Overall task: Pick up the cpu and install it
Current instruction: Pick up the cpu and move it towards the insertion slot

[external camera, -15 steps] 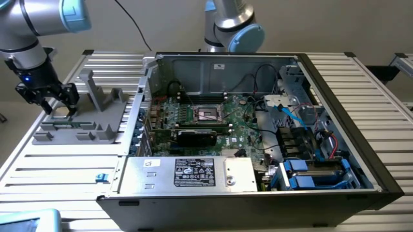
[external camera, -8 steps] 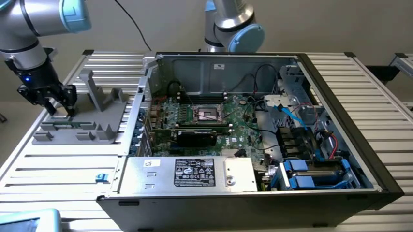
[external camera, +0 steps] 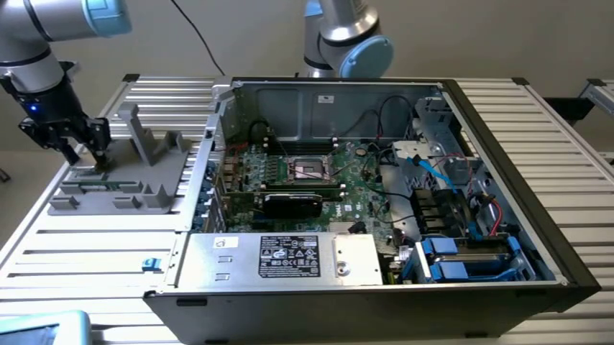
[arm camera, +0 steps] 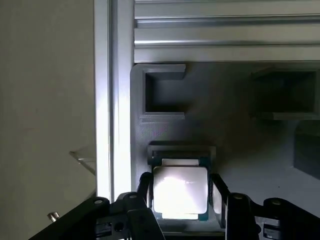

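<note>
Jaws pinch cpu (arm camera: 180,192) on 2 sides, flat in grey fixture (arm camera: 235,130).

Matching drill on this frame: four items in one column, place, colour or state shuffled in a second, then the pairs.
1 cpu
2 fixture
3 computer case
4 hand

A open, black-rimmed
B shiny top, lying in the fixture
C grey, upright posts
D low over the cpu

Pairs: 1-B, 2-C, 3-A, 4-D

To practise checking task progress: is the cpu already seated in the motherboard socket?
No, the cpu rests in a recess of the grey plastic fixture on the slatted aluminium table.
</note>
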### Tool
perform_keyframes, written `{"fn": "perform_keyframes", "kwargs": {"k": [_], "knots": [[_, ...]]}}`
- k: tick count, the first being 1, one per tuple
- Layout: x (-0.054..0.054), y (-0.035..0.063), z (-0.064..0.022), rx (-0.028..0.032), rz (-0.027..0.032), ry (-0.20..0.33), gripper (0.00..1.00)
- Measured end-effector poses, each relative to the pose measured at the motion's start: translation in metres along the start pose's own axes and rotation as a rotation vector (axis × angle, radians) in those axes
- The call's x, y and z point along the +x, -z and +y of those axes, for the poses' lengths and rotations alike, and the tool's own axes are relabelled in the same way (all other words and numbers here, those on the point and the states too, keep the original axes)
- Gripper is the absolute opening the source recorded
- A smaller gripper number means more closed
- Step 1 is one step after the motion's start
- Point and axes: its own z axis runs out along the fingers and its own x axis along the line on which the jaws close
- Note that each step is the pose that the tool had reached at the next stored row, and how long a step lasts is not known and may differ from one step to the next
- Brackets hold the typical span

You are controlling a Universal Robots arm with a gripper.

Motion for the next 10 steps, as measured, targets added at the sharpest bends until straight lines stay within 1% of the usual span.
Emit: {"fn": "perform_keyframes", "kwargs": {"k": [10], "knots": [[-0.002, 0.0455, 0.0003, 0.0000, 0.0000, 0.000, 0.56]]}}
